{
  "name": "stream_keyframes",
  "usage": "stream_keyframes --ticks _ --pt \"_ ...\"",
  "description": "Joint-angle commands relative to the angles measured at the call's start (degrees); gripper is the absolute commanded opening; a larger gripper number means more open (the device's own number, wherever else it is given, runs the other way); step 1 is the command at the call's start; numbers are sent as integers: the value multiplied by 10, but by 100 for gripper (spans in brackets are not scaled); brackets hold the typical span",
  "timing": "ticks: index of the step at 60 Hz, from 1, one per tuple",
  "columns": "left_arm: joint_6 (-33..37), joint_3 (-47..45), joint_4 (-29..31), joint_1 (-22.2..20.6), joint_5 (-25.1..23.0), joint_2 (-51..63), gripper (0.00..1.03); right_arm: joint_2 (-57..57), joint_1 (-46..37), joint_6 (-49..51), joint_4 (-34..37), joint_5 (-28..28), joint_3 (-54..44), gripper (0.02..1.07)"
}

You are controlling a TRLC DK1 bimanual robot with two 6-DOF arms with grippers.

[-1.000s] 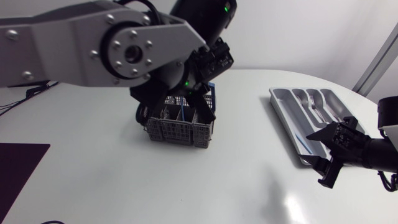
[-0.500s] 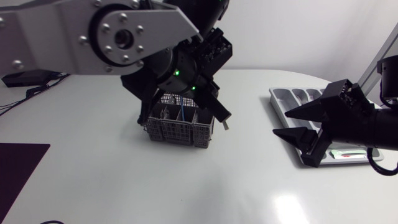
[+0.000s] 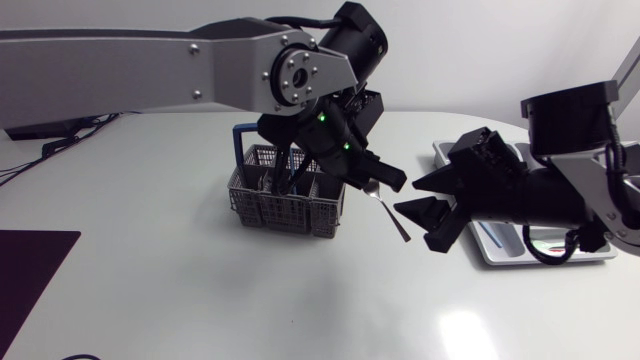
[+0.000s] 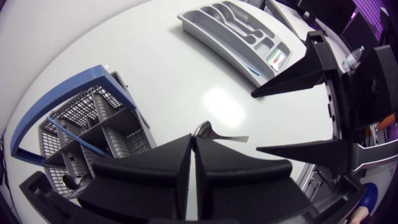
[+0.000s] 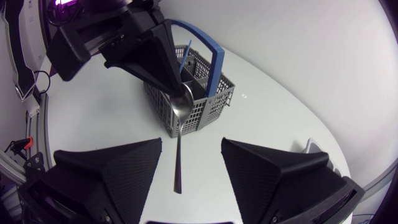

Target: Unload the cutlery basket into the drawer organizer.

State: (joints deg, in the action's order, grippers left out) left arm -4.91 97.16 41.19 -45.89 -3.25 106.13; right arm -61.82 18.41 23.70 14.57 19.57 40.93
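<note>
My left gripper (image 3: 383, 182) hangs just right of the grey cutlery basket (image 3: 285, 200), shut on the bowl end of a metal spoon (image 3: 392, 218). The spoon's handle slants down and away from the basket. My right gripper (image 3: 405, 197) stands open, both fingertips just short of that handle without touching it. In the right wrist view the spoon (image 5: 179, 134) hangs ahead of the broad fingers (image 5: 106, 171) of the right gripper (image 5: 189, 177), under the left gripper (image 5: 168, 68). The left wrist view shows the left gripper (image 4: 194, 142), the spoon (image 4: 217, 134) and the basket (image 4: 93, 124).
The grey drawer organizer (image 3: 492, 250) lies at the right, largely hidden by my right arm; the left wrist view shows this organizer (image 4: 236, 28) with shaped compartments. The basket (image 5: 196, 93) has a blue handle and holds more cutlery.
My left arm has lowered the spoon and carried it right. My right arm has swung left from the organizer until its open fingers are close to the handle.
</note>
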Motion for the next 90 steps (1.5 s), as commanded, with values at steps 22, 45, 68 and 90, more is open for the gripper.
stream_keyframes --ticks 22,45,68,90 --pt "-41 47 27 19 -46 31 3 -77 60 -29 -45 -67 22 38" --pt "-48 45 32 26 -69 31 3 -107 62 -29 -58 -82 29 15" --pt "-49 41 32 32 -82 27 3 -120 63 -25 -43 -72 28 8" --pt "-47 60 21 56 -84 -4 61 -104 61 -9 -20 -45 16 8"
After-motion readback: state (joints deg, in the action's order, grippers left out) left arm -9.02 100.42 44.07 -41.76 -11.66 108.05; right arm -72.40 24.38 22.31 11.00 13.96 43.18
